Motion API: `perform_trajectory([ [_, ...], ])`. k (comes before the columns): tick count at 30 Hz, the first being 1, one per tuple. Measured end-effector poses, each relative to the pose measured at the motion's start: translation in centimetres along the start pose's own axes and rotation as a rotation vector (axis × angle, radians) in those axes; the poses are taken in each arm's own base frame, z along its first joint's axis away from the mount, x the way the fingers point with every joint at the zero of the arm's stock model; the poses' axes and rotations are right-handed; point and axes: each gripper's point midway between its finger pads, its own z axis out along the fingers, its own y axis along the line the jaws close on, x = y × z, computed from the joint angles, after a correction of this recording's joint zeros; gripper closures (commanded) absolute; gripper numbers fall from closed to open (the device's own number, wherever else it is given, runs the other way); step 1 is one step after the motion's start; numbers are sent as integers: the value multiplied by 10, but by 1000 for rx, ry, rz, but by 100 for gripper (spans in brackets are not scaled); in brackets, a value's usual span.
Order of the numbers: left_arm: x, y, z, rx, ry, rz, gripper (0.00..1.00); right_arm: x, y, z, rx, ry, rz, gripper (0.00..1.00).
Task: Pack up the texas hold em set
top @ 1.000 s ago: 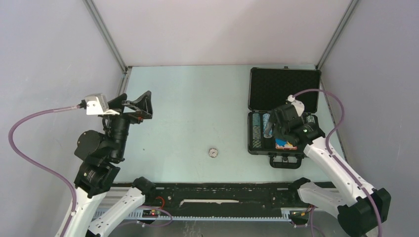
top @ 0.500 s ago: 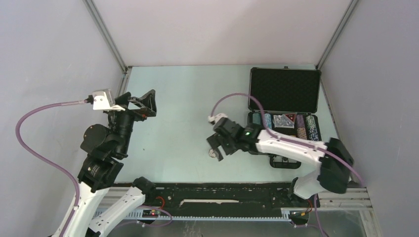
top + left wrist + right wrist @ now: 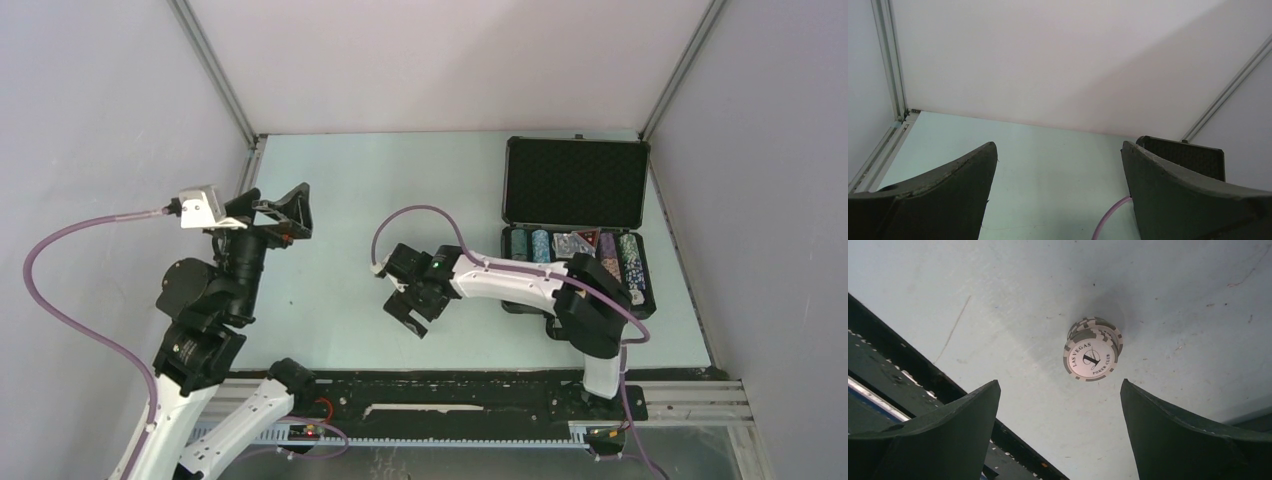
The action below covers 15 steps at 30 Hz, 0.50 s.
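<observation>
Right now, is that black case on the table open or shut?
Open. The black case has its foam-lined lid swung back, and the chip rows in its lower half are in plain sight.

Bright, even, diffuse light, soft shadow around the chip stack [image 3: 1092, 356], pale walls [image 3: 1048, 60] slightly washed, focus crisp

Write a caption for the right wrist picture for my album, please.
The open right hand hovers above a small stack of grey-and-white poker chips on the pale table.
</observation>
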Motion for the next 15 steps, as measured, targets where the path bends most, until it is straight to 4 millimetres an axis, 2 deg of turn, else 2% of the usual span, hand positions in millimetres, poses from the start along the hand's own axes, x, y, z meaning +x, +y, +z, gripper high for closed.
perform_trajectory([
  [7, -3, 1, -3, 2, -10, -5, 0, 11, -10, 16, 4, 77, -12, 1],
  [15, -4, 1, -3, 3, -11, -5, 0, 18, -22, 35, 13, 127, 10, 10],
])
